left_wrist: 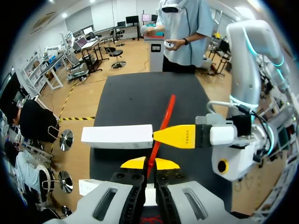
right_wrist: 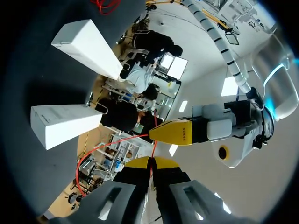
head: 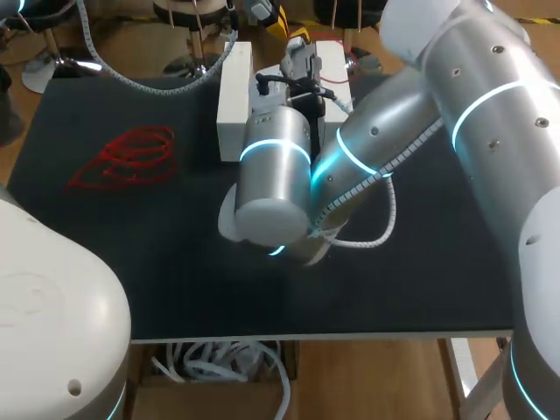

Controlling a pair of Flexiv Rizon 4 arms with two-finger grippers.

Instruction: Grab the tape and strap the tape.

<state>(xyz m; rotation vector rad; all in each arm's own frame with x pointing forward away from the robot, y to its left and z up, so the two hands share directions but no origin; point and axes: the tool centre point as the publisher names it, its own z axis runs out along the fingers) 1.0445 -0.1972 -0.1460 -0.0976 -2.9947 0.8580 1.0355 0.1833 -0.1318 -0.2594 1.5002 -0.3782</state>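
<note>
Since our left gripper point(left_wrist: 149, 163) and right gripper point(right_wrist: 150, 162) were both clamped on the thin red tape point(left_wrist: 166, 116) beside the white boxes point(head: 234, 87), we judged it light, limp, best pinched near its ends.

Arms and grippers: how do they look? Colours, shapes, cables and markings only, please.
The right arm is made of round silver segments with glowing cyan rings; a white ribbed cable hose runs along it. The left gripper and right gripper have grey bodies, black fingers and yellow tips.
</note>
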